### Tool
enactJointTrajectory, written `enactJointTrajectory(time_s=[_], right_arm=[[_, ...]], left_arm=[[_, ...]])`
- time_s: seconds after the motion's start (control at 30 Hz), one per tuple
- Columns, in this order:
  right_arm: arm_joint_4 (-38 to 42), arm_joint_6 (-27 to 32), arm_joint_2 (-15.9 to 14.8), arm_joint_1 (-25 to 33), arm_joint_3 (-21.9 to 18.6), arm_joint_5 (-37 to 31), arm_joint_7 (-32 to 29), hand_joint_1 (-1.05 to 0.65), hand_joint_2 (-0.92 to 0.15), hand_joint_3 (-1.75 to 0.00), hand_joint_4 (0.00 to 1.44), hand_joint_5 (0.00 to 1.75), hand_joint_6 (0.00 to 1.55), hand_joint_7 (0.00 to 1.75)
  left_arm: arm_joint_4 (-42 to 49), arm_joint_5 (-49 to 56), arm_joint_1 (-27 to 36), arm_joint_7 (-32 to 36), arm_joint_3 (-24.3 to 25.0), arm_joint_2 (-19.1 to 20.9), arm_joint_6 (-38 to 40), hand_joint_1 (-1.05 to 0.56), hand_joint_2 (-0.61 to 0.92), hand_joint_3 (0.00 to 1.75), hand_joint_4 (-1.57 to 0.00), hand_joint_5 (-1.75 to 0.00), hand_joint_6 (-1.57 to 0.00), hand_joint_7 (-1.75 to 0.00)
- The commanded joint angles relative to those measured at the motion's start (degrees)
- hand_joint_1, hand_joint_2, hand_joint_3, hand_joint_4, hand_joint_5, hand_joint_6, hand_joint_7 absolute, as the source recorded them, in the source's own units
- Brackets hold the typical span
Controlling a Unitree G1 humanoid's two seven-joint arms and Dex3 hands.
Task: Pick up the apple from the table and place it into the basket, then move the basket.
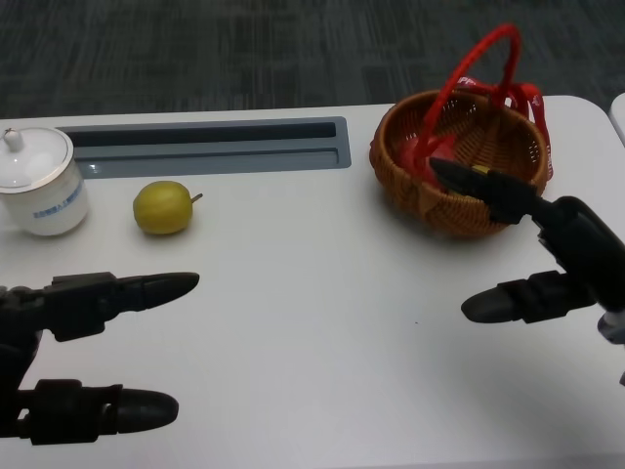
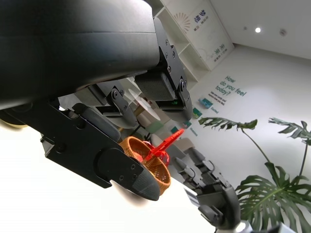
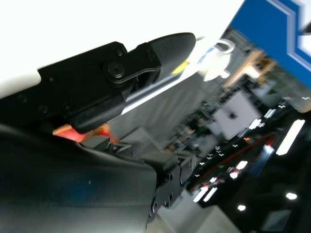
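While both hands stay well above the white tabletop point(image 1: 322, 322), neither one holds anything. At the lower left of the head view, the left hand point(image 1: 68, 357) is with its black fingers point(image 1: 156, 288) stretched out toward the middle of the tabletop, one above and one below, clearly apart and with nothing between them. The right hand point(image 1: 557, 254) is at the right side; one of its fingers reaches up to the near rim of the basket point(image 1: 459, 161) and overlaps it in the picture, and another points toward the centre, so these fingers are also spread. Whether the upper one really touches the rim, I cannot tell. The apple point(image 1: 163, 207), yellow-green with a short stem, lies on the tabletop at the far left, well apart from the basket and some way beyond the left hand. The woven brown basket stands upright at the far right, with a red handle point(image 1: 483, 63) that rises over it. Just beside the apple, to its left, stands a white lidded cup point(image 1: 39, 181), and behind it a grey slot point(image 1: 210, 145) runs across the tabletop.
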Motion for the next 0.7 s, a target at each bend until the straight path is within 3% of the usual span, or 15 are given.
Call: enactJointTrajectory(time_s=[0.03, 0.37, 0.7], right_arm=[[-3.6, -2.0, 1.9, 2.4, -0.4, 4.8, 3.5, -0.66, -0.83, 0.0, 0.45, 0.04, 0.37, 0.02], [-8.9, 0.2, 9.9, 5.7, 0.7, 13.9, 12.9, -0.56, -0.82, 0.0, 0.63, 0.03, 0.5, 0.02], [-8.4, -0.7, 13.1, 5.2, -0.5, 12.8, 15.1, -0.21, -0.92, -0.09, 0.76, 0.04, 0.66, 0.04]], left_arm=[[1.5, -0.4, -1.0, -0.4, 0.5, 1.0, 0.3, -0.48, 0.67, 0.0, -0.9, -0.01, -0.81, -0.01], [1.3, -1.2, -1.6, -0.5, 0.2, 1.0, 1.2, -0.49, 0.68, 0.0, -0.89, 0.0, -0.81, 0.0], [2.0, -1.5, -2.1, -0.5, -0.2, 0.4, 0.5, -0.48, 0.69, 0.0, -0.88, 0.0, -0.79, 0.0]])
